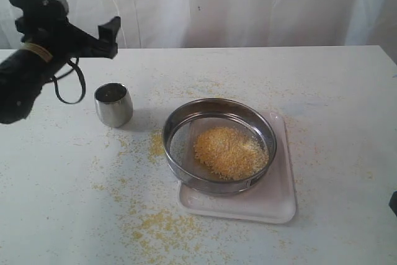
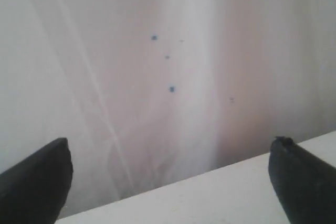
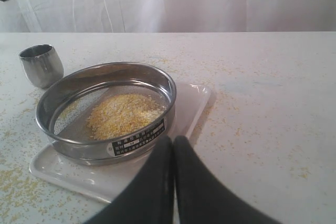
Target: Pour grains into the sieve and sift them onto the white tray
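The sieve (image 1: 219, 108) sits on the white tray (image 1: 276, 200), a heap of yellow grains (image 1: 231, 152) on its mesh. In the right wrist view the sieve (image 3: 58, 140) carries a black label on its wall, and the grains (image 3: 123, 115) and tray (image 3: 191, 103) show too. My left gripper (image 1: 110, 37) hangs raised at the far left, above and behind a small steel cup (image 1: 113, 105). It is open and empty, its fingers wide apart in the left wrist view (image 2: 172, 141). My right gripper (image 3: 173, 142) is shut on nothing, raised to the right of the tray.
Loose grains (image 1: 155, 224) lie scattered on the white table (image 1: 347, 91), thickest in front of and left of the tray. The steel cup (image 3: 41, 64) stands upright, left of the sieve. A white curtain (image 1: 248, 4) hangs behind the table's far edge.
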Motion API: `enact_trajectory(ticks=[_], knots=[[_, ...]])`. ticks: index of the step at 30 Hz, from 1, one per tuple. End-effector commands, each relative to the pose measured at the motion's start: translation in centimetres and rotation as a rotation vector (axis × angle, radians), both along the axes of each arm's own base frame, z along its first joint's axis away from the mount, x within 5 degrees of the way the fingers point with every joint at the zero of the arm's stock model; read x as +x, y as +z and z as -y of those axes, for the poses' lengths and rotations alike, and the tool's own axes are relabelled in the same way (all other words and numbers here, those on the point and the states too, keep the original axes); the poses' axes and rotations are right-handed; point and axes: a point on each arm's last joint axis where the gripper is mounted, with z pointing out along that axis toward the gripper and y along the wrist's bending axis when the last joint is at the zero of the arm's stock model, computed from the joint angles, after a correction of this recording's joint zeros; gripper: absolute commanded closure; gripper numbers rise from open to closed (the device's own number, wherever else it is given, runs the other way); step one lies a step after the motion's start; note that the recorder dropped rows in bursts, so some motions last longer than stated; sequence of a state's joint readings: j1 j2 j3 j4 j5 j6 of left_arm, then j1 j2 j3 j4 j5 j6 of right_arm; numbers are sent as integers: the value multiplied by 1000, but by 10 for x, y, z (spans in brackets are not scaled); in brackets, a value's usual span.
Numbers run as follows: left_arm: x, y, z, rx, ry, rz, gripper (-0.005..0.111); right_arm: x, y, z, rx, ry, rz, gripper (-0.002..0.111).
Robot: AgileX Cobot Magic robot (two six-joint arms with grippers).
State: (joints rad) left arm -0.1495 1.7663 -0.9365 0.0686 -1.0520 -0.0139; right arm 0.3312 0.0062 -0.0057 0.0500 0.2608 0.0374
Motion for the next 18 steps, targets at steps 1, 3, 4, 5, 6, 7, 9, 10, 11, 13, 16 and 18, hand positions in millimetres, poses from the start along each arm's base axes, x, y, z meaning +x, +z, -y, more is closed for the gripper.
enact_trajectory(ticks=[1,3,4,5,6,7,9,10,11,13,16,18], knots=[[-19,29,-27,-82,252,-137,2,0,-1,0,1,-6,4,108],[-29,40,-40,-113,358,-190,2,0,-1,0,1,-6,4,108],[-35,45,-45,-129,382,-219,2,0,-1,0,1,-6,4,108],[-40,50,-50,-132,397,-251,2,0,-1,0,1,-6,4,108],[-45,53,-56,-137,400,-283,2,0,-1,0,1,-6,4,108],[-48,55,-62,-140,404,-304,3,0,-1,0,1,-6,4,108],[-55,60,-73,-116,382,-347,4,0,-1,0,1,-6,4,108],[-58,62,-78,-105,374,-360,5,0,-1,0,1,-6,4,108],[-62,66,-84,-105,367,-372,6,0,-1,0,1,-6,4,108],[-72,75,-95,-144,364,-378,8,0,-1,0,1,-6,4,108],[-89,89,-110,-254,348,-371,17,0,-1,0,1,-6,4,108],[-102,99,-113,-336,280,-365,32,0,-1,0,1,-6,4,108]])
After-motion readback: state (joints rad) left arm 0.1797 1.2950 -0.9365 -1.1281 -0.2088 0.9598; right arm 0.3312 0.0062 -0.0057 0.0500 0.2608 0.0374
